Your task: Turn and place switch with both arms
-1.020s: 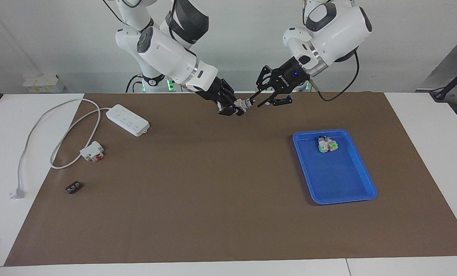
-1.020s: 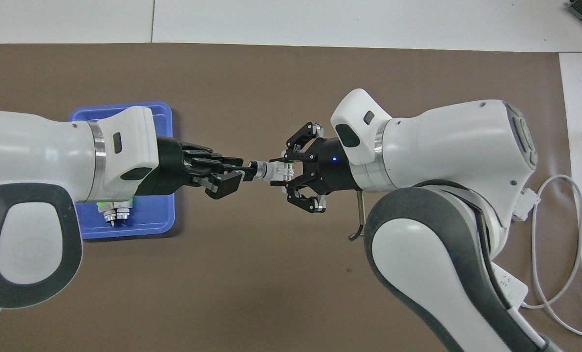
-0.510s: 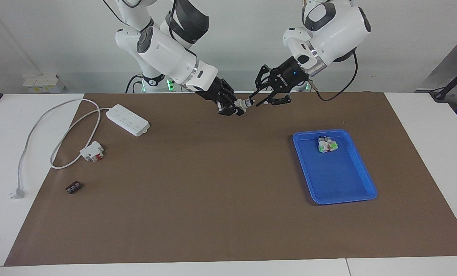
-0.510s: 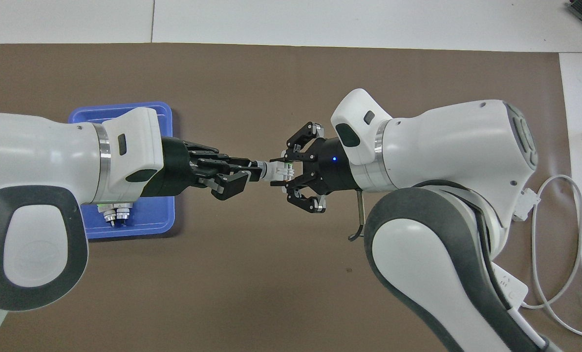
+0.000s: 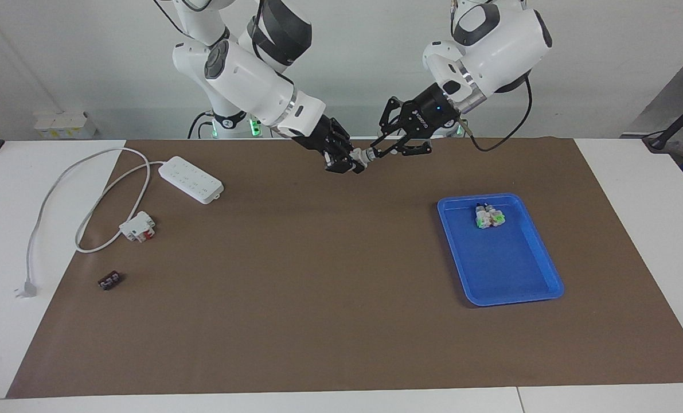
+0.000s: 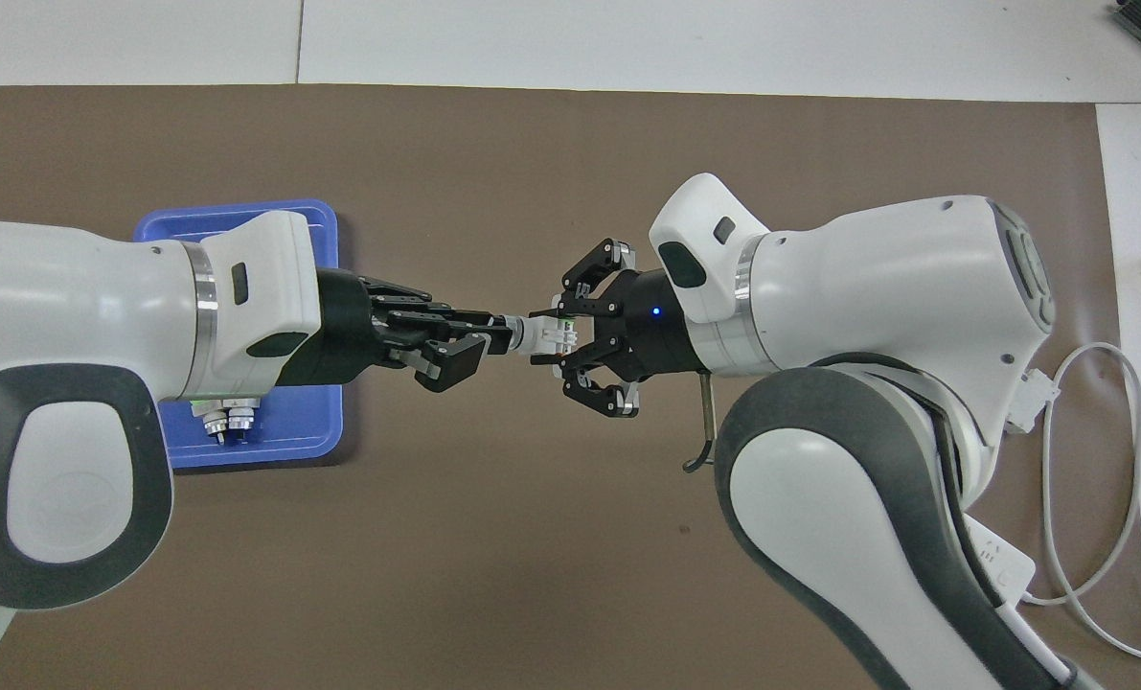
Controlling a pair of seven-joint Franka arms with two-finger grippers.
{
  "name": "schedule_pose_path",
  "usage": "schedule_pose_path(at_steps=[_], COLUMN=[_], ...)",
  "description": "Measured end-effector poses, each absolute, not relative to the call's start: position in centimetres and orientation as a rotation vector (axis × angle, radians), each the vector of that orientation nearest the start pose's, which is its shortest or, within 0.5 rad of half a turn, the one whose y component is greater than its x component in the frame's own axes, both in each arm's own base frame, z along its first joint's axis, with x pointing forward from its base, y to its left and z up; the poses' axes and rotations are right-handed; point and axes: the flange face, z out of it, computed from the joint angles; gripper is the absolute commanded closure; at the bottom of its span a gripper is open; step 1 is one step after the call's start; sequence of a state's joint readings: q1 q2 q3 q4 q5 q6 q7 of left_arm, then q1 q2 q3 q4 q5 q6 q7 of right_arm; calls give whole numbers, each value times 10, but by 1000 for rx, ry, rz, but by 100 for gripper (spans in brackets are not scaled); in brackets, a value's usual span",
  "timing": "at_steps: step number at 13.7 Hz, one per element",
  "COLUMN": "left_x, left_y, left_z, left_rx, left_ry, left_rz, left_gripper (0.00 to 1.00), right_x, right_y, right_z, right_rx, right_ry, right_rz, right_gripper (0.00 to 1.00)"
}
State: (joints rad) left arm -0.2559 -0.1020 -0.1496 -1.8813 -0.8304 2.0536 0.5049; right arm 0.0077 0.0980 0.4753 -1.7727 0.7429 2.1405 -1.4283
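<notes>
Small white-grey selector switch (image 6: pixel 543 335) with silver collar gripped mid-air over brown mat (image 5: pixel 295 298) by right gripper (image 5: pixel 348 162); left gripper closing around black knob, evidently for turning.

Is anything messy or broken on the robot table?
Nothing looks broken or spilled. The switch is up in the air between the right end effector and the left end effector, over the brown mat, and the other switches sit bunched together in the blue tray.

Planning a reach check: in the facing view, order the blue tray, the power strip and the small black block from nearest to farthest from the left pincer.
From the left pincer, closing on the switch:
1. Blue tray, toward the left arm's end.
2. Power strip, toward the right arm's end.
3. Small black block, farther from the robots than the strip.
</notes>
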Motion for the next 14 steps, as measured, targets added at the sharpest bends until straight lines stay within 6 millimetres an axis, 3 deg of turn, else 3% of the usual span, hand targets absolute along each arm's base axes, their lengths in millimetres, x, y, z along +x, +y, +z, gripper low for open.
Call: schedule_pose_path(at_steps=[3, 4, 14], left_x=[498, 497, 497], left_y=[-261, -262, -262], left_z=[594, 595, 595], left_rx=[2253, 2251, 2253], left_ry=[-716, -717, -712], left_rz=[372, 372, 368], left_gripper=[88, 98, 100], right_x=[540, 540, 540], right_y=[303, 303, 302], right_z=[543, 543, 542], right_rx=[-1779, -1780, -1781], right_ry=[-1787, -1786, -1785], right_rz=[-741, -739, -739], right_gripper=[100, 100, 100])
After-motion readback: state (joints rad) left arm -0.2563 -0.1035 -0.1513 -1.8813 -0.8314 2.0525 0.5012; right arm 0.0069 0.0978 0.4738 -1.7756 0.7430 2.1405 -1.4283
